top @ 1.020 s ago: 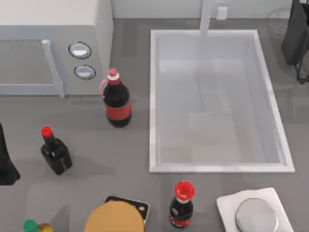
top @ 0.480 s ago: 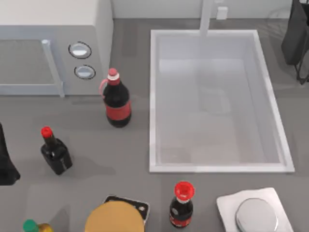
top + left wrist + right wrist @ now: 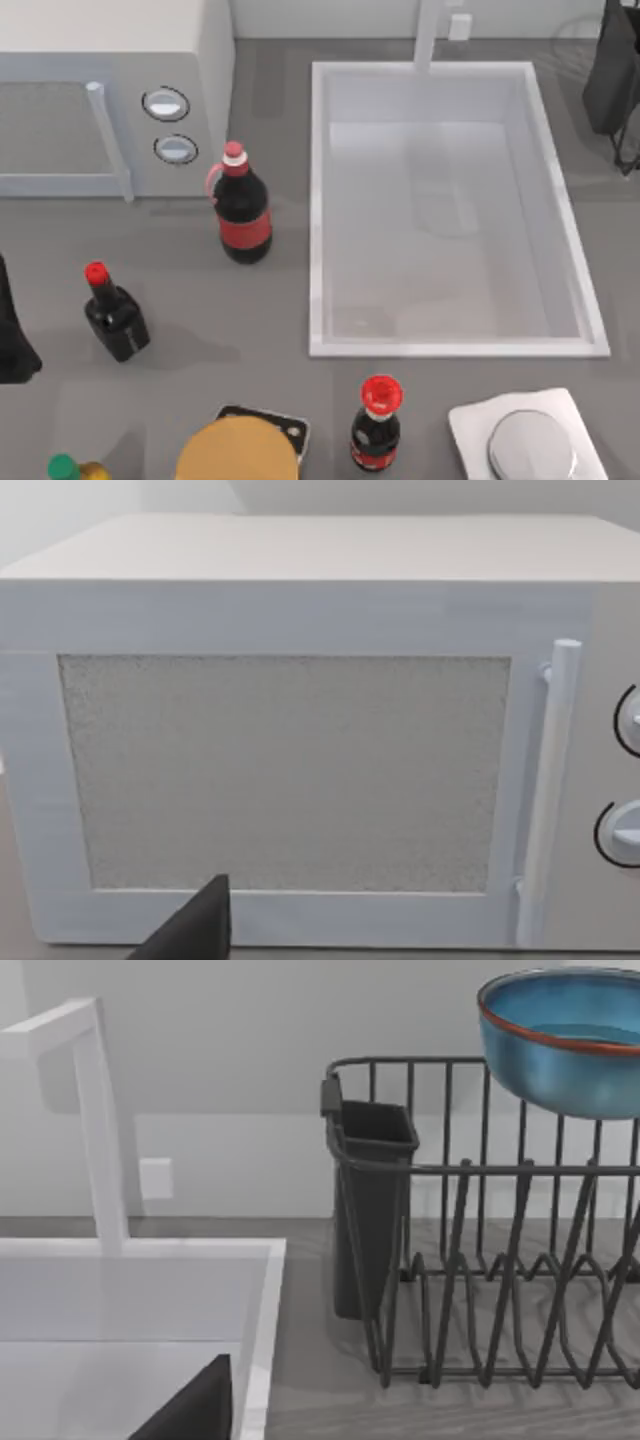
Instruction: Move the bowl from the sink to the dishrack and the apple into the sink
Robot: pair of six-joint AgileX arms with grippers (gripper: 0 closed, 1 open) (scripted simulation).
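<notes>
The blue bowl with its reddish-brown rim is upright at the level of the top rail of the dark wire dishrack. I cannot tell whether it rests on the wires. The white sink has nothing in its basin, and its faucet post stands at the back rim. The apple is out of view. A dark edge of my right gripper shows over the sink's rim, well short of the rack. My left gripper hangs in front of the microwave door, and that arm is at the table's left edge.
The dishrack's dark cutlery holder stands right of the sink. A microwave fills the back left. Three red-capped dark bottles stand left of and in front of the sink. At the front are a tan round object and a silver disc on a white square.
Only a faint shadow on the sink's floor has shifted. Everything on the counter stands as before.
</notes>
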